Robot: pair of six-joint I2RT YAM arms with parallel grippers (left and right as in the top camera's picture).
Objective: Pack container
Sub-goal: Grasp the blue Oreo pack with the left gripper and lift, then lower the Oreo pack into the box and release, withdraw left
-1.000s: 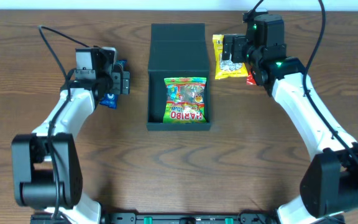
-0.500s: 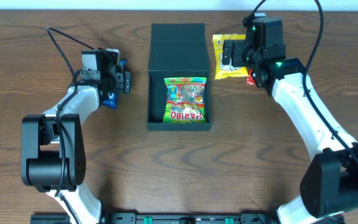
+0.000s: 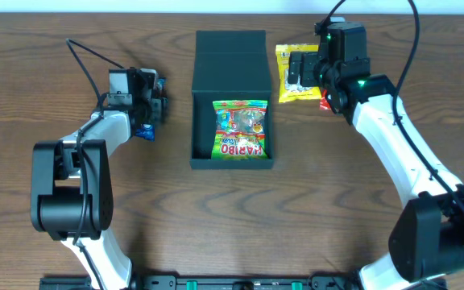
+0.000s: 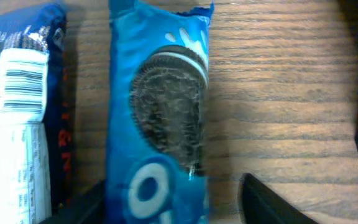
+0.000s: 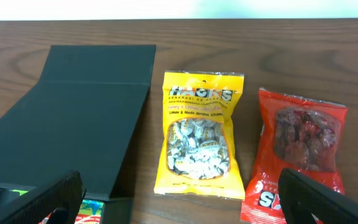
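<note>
Hovering over snacks, both sets of jaws spread.
Left gripper (image 4: 173, 199) above Oreo packet (image 4: 157, 112), right gripper (image 5: 185, 194) above Hacks bag (image 5: 201, 134); container (image 3: 232, 60) open mid-bench near far edge, Haribo bag (image 3: 242, 129) inside.

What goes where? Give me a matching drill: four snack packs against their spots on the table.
Things:
1 gummy bag
2 yellow candy bag
3 red packet
4 blue cookie pack

Places:
a left of the box
b inside the box
c just right of the box
d right of the yellow candy bag

Pairs: 1-b, 2-c, 3-d, 4-a
</note>
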